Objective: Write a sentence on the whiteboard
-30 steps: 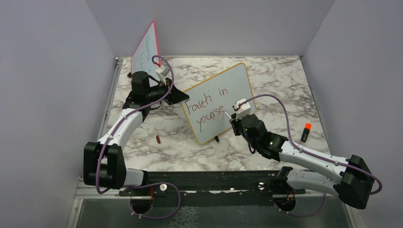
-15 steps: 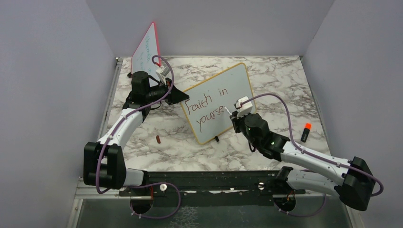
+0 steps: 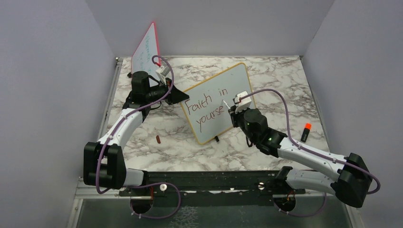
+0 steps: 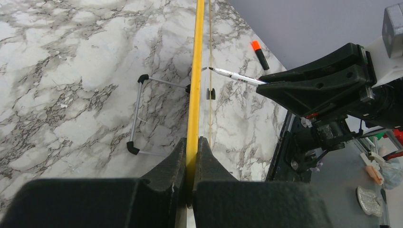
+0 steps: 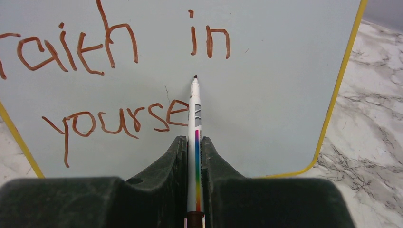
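– Scanning L to R. Far L, back corner: red-framed board standing by the L wall. Faint writing on it, can't read it.
– Left arm?
– left gripper is clamped on the whiteboard at its L edge. Wrist cam shows both fingers pinching the yellow frame, no gap.
– Board pos?
– Mid table, standing tilted on small black feet, face twd the arms. Wire stand sits behind it. A small dark red bit lies on the marble front-L of the board, not touching it. Too small to ID.
– Text so far?
– sentence reads "Faith in" on the top line and "yourse" below, dark red, slanting up to the R.
– R side?
– right gripper is closed on a marker, barrel btwn the fingers. Tip points at the board just above and R of the last "e", under "in". Touching or just off, can't tell.
– Anything further R?
– orange-capped pen lies flat on the table far R, well apart from the board and arm.
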Robot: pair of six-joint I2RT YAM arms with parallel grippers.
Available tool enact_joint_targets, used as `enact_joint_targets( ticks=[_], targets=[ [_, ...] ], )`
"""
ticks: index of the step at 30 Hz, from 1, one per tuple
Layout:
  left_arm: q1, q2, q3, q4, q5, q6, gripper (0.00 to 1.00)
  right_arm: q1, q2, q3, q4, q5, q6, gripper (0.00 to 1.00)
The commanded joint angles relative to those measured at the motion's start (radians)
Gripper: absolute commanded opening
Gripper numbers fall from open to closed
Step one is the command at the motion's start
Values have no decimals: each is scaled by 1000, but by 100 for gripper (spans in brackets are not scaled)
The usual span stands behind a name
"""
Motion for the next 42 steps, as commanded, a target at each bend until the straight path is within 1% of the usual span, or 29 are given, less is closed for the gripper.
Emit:
enact_joint_targets(
  ticks=[1,7,14,20,27,28,35,42],
  targets=[
    [-19,34,-12,-103,-49,66,0,-12,23,26,32,-18,-14,1],
    [-19,36,-11,-103,-49,67,0,-14,31,18,-13,-40,10,1],
    [-19,38,-9,-103,-49,66,0,-14,2,0,-101,-70,55,1],
    [-19,36,-11,-103,-50,67,0,-14,-22,-25,-146,-90,90,1],
    [-19,36,-12,-103,-50,67,0,-15,-40,-48,-174,-81,118,1],
    [-19,36,-12,-103,-50,67,0,-14,-42,-53,-198,-76,124,1],
    [-19,36,-12,-103,-50,67,0,-15,-49,-69,-217,-61,137,1],
    [-19,34,-12,-103,-52,67,0,-14,-58,-55,-186,-20,118,1]
  ],
)
